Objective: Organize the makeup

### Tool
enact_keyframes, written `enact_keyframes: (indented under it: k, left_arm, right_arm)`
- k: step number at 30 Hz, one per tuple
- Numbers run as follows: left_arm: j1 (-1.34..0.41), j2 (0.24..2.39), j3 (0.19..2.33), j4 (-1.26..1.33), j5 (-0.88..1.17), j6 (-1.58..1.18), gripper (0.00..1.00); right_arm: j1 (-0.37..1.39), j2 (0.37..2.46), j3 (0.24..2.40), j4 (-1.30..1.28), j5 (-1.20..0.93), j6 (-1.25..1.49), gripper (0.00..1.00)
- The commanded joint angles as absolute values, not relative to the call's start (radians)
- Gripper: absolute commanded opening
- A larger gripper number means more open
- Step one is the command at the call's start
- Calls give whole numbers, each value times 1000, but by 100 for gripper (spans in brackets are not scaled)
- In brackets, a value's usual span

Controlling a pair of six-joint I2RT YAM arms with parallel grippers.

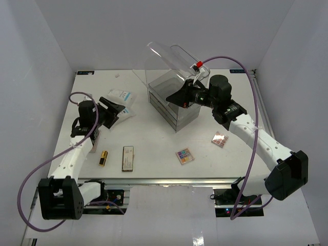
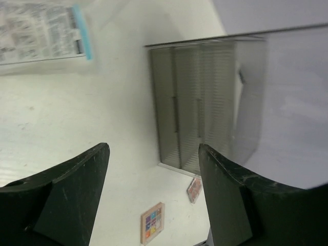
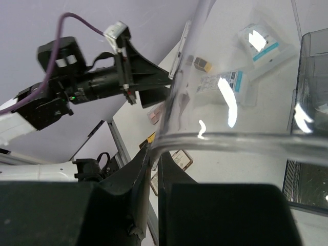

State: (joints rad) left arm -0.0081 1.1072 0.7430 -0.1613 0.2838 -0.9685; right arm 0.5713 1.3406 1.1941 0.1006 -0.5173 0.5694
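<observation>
My right gripper [image 1: 177,97] [image 3: 158,151] is shut on the rim of the clear lid [image 1: 171,56] [image 3: 230,138] of the drawer box [image 1: 174,105] and holds it raised open. My left gripper [image 1: 116,109] [image 2: 154,171] is open and empty, above the table beside the white-and-blue sachets [image 1: 121,97] [image 2: 43,33]. On the table lie a gold lipstick tube [image 1: 103,158], a long beige-brown palette [image 1: 128,158], a multicolour square palette [image 1: 185,156] [image 2: 152,223] and a pinkish square palette [image 1: 220,139] [image 2: 194,189]. A pink flat compact [image 1: 95,141] is partly hidden under the left arm.
The drawer box [image 2: 205,102] stands mid-table at the back, its stacked drawers shut. White walls close in the table on the left, back and right. A small white scrap [image 1: 117,75] lies near the back edge. The left arm [image 3: 92,87] shows in the right wrist view.
</observation>
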Motion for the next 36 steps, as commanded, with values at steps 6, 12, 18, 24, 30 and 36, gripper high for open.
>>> enact_keyframes:
  k: [6, 12, 18, 24, 30, 36]
  left_arm:
    - [-2, 1364, 862, -342, 46, -1260, 81]
    - [-2, 1448, 902, -341, -75, -1372, 79]
    - [-2, 1549, 917, -304, -108, -1416, 75]
    - [-2, 1626, 935, -259, -95, -1436, 56]
    - [-2, 1629, 918, -239, -78, -1433, 23]
    - [-2, 1575, 871, -181, -42, -1387, 6]
  right_arm:
    - [578, 1275, 1194, 219, -549, 546, 10]
    - [577, 1274, 1192, 221, -551, 550, 10]
    - [574, 1264, 1188, 222, -555, 552, 10]
    - [566, 1246, 1173, 223, -557, 552, 11]
    - [561, 1243, 1166, 226, -560, 556, 11]
    - [559, 1243, 1166, 229, -563, 561, 11]
